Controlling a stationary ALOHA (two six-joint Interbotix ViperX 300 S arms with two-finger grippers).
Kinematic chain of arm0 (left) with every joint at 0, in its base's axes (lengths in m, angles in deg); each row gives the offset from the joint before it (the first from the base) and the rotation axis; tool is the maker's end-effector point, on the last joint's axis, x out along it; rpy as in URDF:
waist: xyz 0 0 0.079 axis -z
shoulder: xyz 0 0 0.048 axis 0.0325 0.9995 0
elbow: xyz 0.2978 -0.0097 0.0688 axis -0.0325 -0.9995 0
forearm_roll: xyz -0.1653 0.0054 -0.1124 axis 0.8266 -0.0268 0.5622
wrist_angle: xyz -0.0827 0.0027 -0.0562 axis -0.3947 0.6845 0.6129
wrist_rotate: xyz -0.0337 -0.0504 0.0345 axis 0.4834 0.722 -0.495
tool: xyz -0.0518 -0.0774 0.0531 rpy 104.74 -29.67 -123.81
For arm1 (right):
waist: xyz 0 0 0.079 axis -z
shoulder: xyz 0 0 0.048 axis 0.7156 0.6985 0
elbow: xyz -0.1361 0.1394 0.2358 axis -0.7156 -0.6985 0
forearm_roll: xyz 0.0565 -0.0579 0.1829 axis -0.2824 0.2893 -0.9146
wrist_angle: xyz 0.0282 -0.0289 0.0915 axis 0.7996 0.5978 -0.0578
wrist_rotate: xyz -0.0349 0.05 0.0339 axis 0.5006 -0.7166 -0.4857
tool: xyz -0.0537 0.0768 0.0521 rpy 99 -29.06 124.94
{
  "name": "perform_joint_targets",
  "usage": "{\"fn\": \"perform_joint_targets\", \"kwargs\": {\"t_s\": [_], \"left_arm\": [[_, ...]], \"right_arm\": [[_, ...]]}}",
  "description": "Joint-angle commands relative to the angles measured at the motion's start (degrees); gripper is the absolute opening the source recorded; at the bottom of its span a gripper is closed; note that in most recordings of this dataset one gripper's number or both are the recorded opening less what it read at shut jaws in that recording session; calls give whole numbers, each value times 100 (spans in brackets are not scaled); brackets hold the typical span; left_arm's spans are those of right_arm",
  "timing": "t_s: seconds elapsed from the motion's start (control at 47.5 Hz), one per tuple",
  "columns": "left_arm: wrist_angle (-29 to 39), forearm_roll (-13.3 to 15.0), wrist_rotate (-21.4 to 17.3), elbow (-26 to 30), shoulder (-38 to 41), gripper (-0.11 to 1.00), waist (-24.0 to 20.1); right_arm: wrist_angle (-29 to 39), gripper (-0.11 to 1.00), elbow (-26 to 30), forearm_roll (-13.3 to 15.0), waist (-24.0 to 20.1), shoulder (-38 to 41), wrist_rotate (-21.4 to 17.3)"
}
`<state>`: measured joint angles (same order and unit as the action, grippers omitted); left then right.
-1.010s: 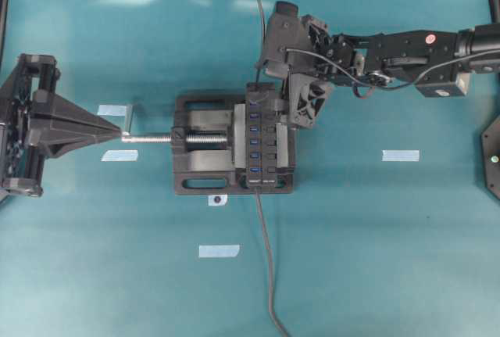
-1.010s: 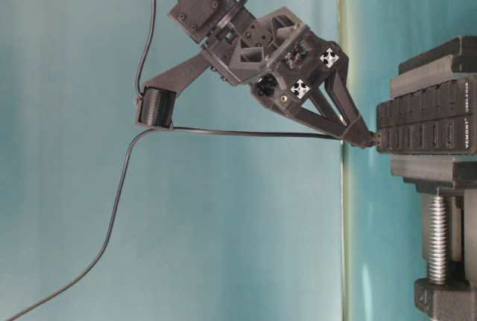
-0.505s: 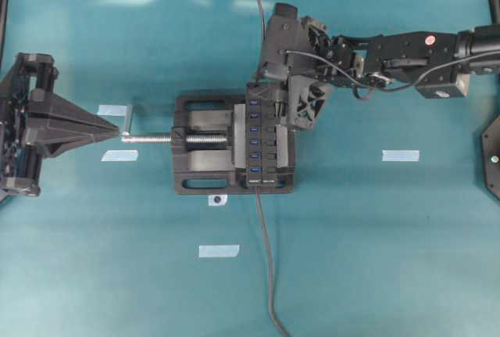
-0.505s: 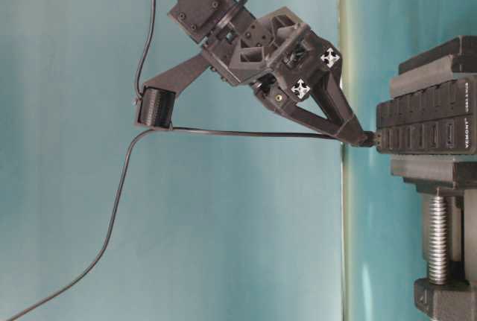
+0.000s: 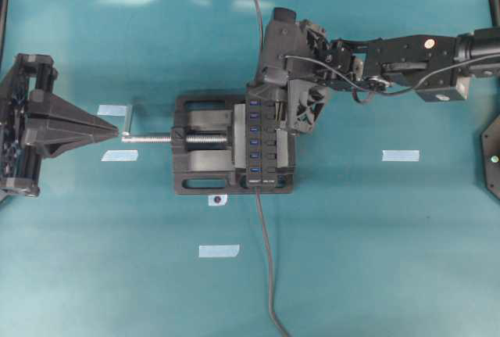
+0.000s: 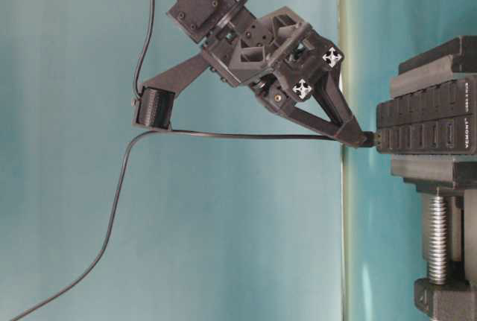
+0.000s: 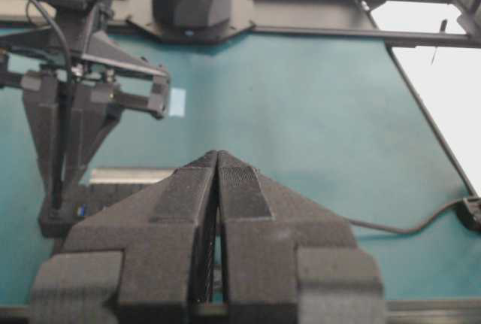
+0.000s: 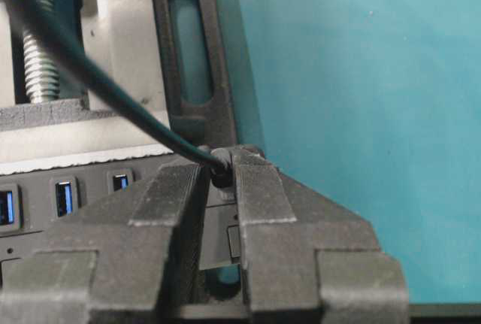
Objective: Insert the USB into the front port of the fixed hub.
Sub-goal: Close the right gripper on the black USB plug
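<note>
Both arms are matte black, built of boxy motor housings and printed brackets; the right arm carries a small red round sticker on top, a grey block near its far end, and thin black cables looping along its links. The right gripper has 2 long wedge-shaped fingers with ribbed inner pads, 2 white square markers with a black cross pattern on its side, a brass-coloured screw, and a triangular open-frame body behind them. The left gripper has the same black wedge fingers tapering to a point, backed by a lattice-like frame.
</note>
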<state>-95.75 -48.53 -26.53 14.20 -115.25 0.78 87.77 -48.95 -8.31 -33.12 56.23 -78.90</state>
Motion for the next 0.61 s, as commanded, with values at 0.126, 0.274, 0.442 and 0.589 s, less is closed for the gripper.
{"fn": "perform_joint_targets", "kwargs": {"t_s": [0.126,0.274,0.442,0.589], "left_arm": [[-35,-9,9,53,-44,0,9],[-35,-18,9,53,-132,0,9],[-35,-9,9,62,-193,0,9],[-35,-9,-9,123,-237,0,9]], "right_arm": [[-44,9,132,0,-62,-158,9],[-44,9,132,0,-70,-158,9],[-9,9,176,-26,-97,-211,0],[149,9,264,-53,-158,-431,-18]]}}
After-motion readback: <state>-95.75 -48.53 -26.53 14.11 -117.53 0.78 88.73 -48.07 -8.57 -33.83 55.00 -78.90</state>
